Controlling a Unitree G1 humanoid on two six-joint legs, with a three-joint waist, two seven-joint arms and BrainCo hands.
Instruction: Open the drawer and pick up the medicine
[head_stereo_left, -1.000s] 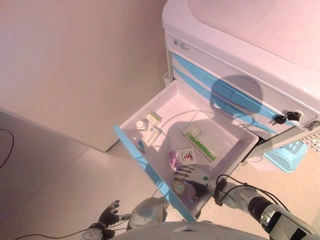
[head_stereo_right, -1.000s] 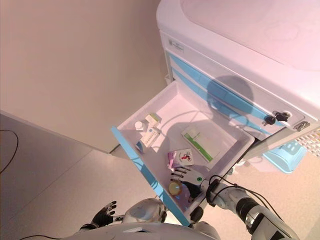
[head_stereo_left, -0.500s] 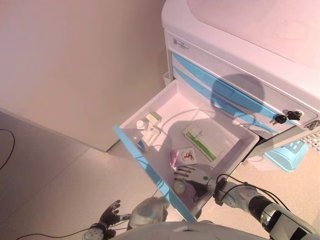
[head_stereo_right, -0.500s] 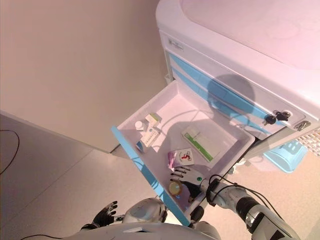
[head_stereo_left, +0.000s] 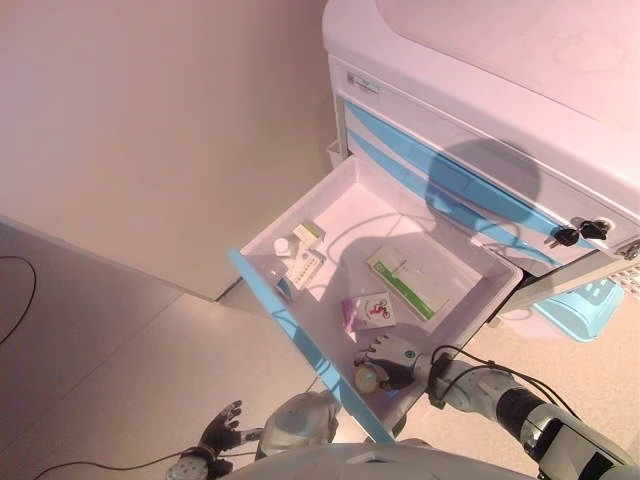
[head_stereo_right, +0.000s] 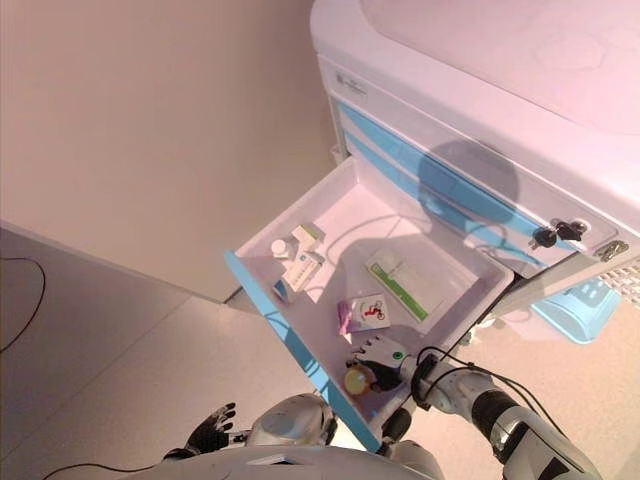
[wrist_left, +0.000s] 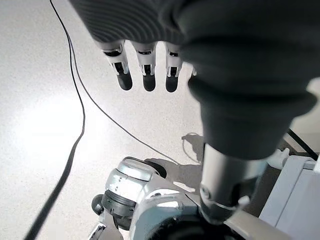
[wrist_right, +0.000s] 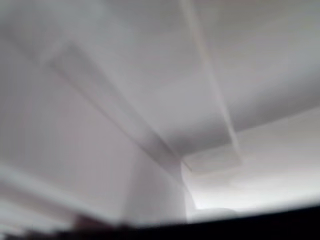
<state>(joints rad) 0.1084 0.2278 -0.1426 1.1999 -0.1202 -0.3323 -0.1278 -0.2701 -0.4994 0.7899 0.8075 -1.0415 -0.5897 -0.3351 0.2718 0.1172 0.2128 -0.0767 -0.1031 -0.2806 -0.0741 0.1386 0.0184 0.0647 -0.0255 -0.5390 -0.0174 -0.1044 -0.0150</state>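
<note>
The cart's lower drawer (head_stereo_left: 262, 228) is pulled open, with a blue front (head_stereo_left: 300, 345). My right hand (head_stereo_left: 392, 358) reaches into its near right corner, fingers curled over a small round yellowish medicine bottle (head_stereo_left: 365, 378), thumb beside it. The bottle stands on the drawer floor. In the right wrist view only the blurred white drawer wall (wrist_right: 150, 100) shows. My left hand (head_stereo_left: 218, 436) hangs low over the floor, fingers (wrist_left: 145, 75) straight and empty.
The drawer also holds a pink packet with a card (head_stereo_left: 368, 310), a green and white box (head_stereo_left: 405, 283), white boxes (head_stereo_left: 303, 265) and a small white bottle (head_stereo_left: 282, 245). Keys (head_stereo_left: 575, 233) hang from the cart's lock. A blue basket (head_stereo_left: 585, 308) hangs at its right side.
My right hand has stayed nearly in place in the drawer's near corner and its fingers have curled from spread to bent over the bottle. The camera has shifted slightly.
</note>
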